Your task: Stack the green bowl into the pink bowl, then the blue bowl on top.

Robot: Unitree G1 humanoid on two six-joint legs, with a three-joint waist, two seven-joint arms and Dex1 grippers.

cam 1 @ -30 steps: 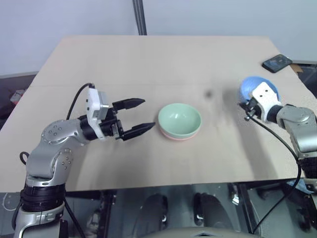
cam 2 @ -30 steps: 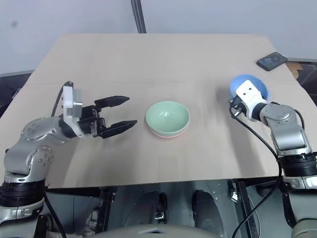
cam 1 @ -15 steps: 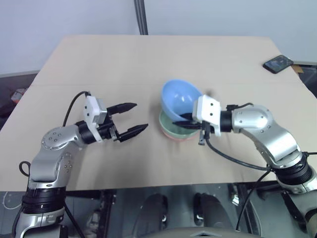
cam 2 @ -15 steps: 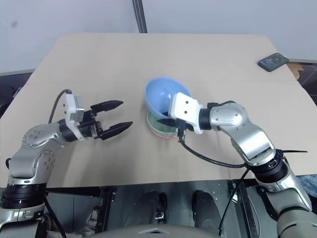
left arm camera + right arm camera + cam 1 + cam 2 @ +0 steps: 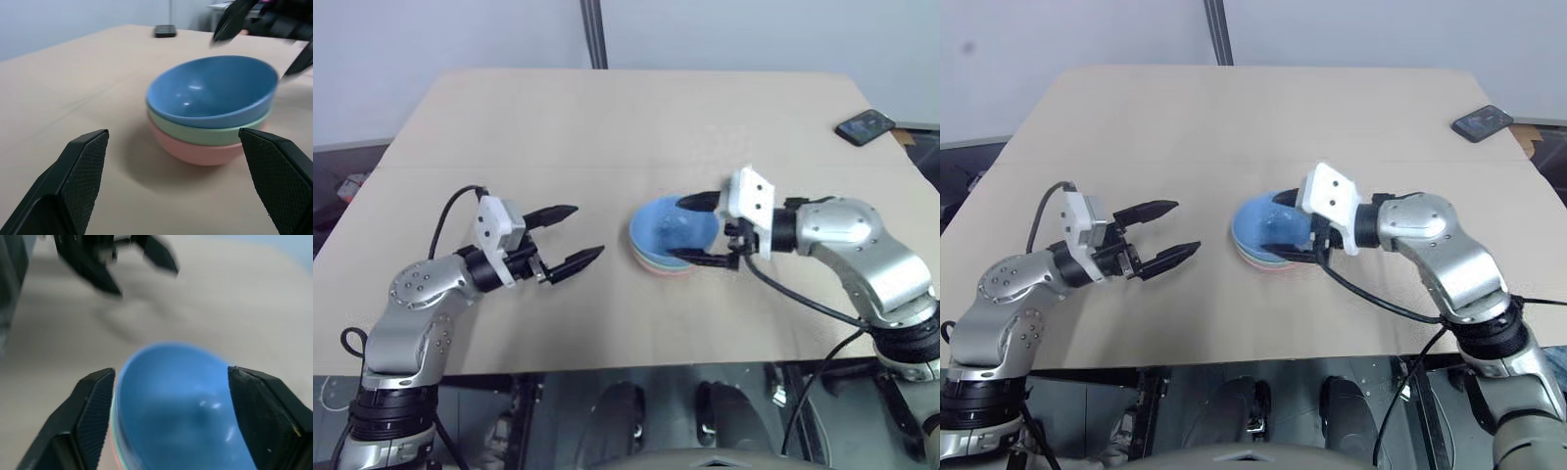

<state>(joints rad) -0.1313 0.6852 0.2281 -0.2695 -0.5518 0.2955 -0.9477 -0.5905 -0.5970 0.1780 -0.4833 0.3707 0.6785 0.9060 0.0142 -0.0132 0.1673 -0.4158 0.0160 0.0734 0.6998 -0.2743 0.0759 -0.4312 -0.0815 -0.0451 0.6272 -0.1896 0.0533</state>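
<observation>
Three bowls stand nested at the table's middle: the blue bowl (image 5: 672, 229) on top, the green bowl (image 5: 209, 135) under it, the pink bowl (image 5: 193, 152) at the bottom. My right gripper (image 5: 677, 229) reaches in from the right, open, with one finger past the blue bowl's far rim and one at its near rim. Left of the stack my left gripper (image 5: 588, 230) hangs open over the table, a short gap from the bowls, with nothing in it.
A black phone (image 5: 864, 125) lies at the far right corner of the tan table (image 5: 558, 127). A dark pole (image 5: 593, 34) rises behind the far edge. The table's front edge runs close below both arms.
My right gripper carried the blue bowl from the table's right side to the stack, then opened. The blue bowl now sits tilted in the green bowl. My left gripper hardly moved.
</observation>
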